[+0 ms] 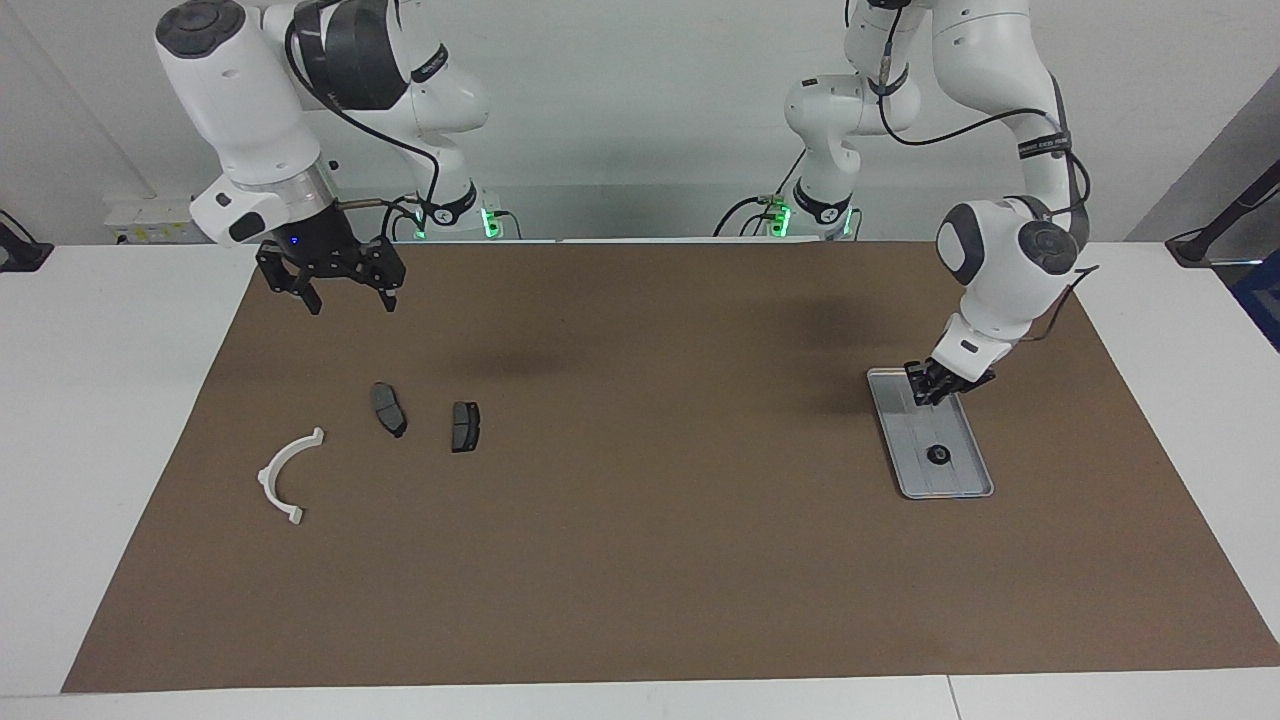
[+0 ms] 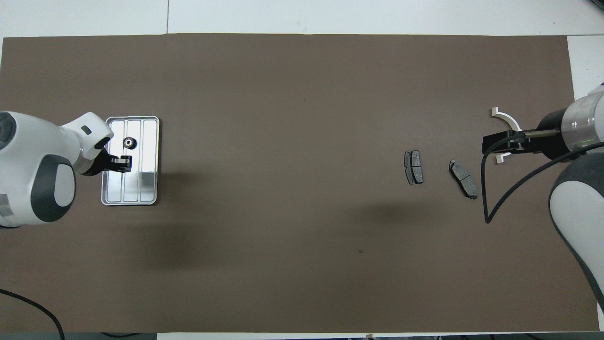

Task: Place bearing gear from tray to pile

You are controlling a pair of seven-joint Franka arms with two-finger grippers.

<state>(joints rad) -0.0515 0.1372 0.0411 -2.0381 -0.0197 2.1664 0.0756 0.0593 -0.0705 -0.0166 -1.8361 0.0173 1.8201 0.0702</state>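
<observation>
Two arms up, listed in the order the facing view shows them.

Right gripper (image 1: pixel 350 298) hangs over the brown mat (image 1: pixel 640 560) close to the robots' edge at the right arm's end, fingers spread wide, nothing in them. From overhead it overlaps the arc; the facing view shows it well clear of it.

Pile on the mat:
- white curved plastic arc (image 1: pixel 268 472), farthest from the robots of the three
- two dark grey brake-pad-shaped pieces (image 1: pixel 389 409) (image 1: pixel 465 426) side by side, apart, toward the table's middle

Flat silver-grey ridged metal tray (image 1: pixel 915 430) sits at the left arm's end. One small black bearing gear (image 1: pixel 938 455) lies in the tray half farther from the robots.

Left gripper (image 1: pixel 935 392) is low over the tray's robot-side end, fingers partly closed. Can't tell whether anything is between them.
</observation>
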